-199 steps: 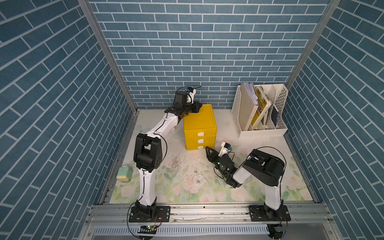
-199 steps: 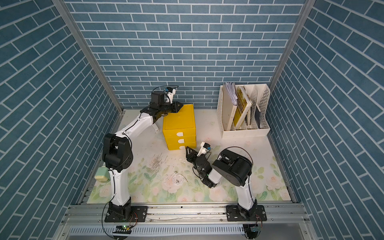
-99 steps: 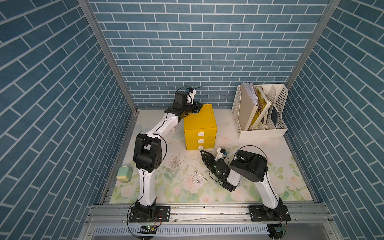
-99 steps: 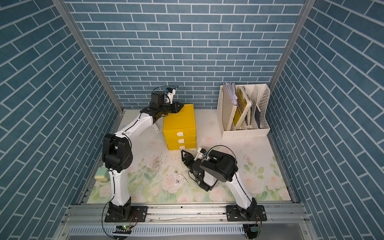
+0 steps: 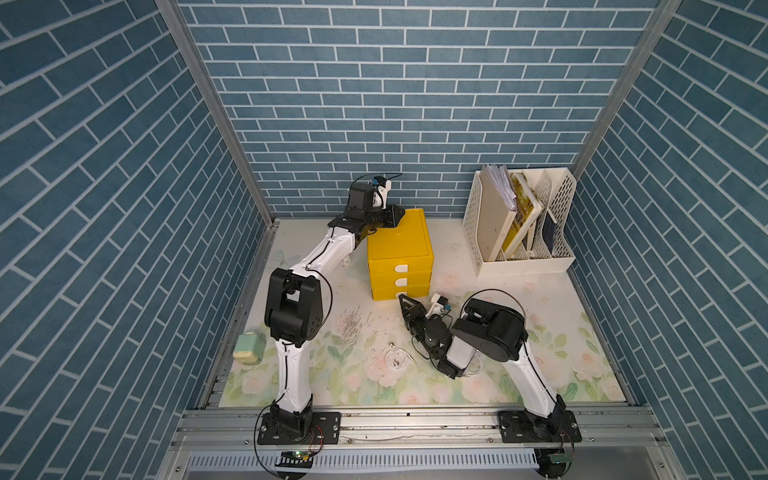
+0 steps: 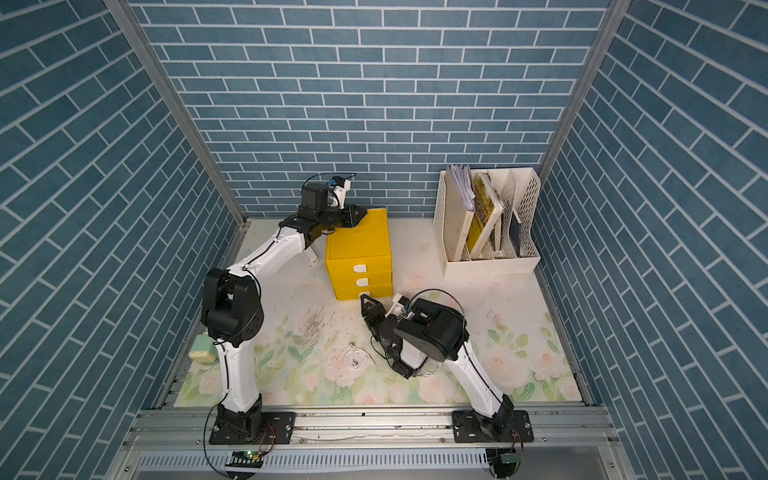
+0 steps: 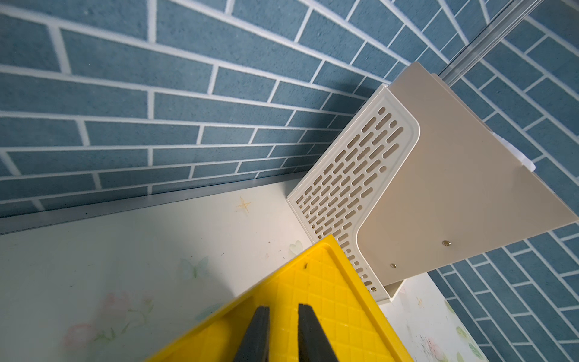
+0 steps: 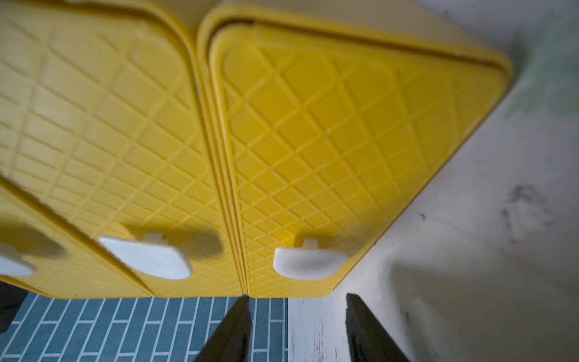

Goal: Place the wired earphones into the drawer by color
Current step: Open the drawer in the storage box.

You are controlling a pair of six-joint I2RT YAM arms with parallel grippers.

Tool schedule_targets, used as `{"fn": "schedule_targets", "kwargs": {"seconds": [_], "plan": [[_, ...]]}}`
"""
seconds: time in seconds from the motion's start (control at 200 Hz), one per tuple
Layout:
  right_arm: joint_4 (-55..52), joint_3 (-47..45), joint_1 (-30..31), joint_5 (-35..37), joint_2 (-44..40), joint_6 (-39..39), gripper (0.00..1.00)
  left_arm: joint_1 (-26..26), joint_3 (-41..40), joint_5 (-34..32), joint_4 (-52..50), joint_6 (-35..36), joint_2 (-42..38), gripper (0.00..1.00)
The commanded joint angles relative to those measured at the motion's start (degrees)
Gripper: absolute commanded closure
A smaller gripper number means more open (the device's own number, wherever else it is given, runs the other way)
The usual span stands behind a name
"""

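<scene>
Wired earphones (image 5: pixel 395 359) lie round-coiled, tail rightward; right gripper (image 8: pixel 297 297) half-open, left gripper (image 7: pixel 283 308) barely parted, both empty.

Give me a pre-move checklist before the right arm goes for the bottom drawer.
1. Right hand open: ok.
2. Bottom drawer handle lined up between its fingers: ok, not gripped yet.
3. Left hand bracing yellow drawer unit top: over it; contact cannot tell.
4. A drawer open for loading: not ok, all three shut.
5. White earphones on the mat clear of the drawer's path: looks ok.
</scene>
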Motion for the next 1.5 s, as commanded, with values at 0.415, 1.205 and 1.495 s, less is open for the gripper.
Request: {"fn": "schedule_targets", "kwargs": {"seconds": [0.415, 1.205, 1.495], "plan": [[-4.59, 4.09, -1.79, 1.89, 4.36, 3.86, 0.49, 1.12, -4.25, -1.34, -12.22, -0.68, 3.59, 0.78], [-4.55, 2.71, -2.38, 2.06, 4.81, 5.6, 0.77, 1.27, -5.54, -1.37, -11.87, -0.49, 3.48, 0.78], [-7.4, 2.19, -2.08, 1.79, 2.71, 5.15, 0.43, 1.45, -6.12, -1.21, -11.47, -0.49, 3.47, 0.78]]}}
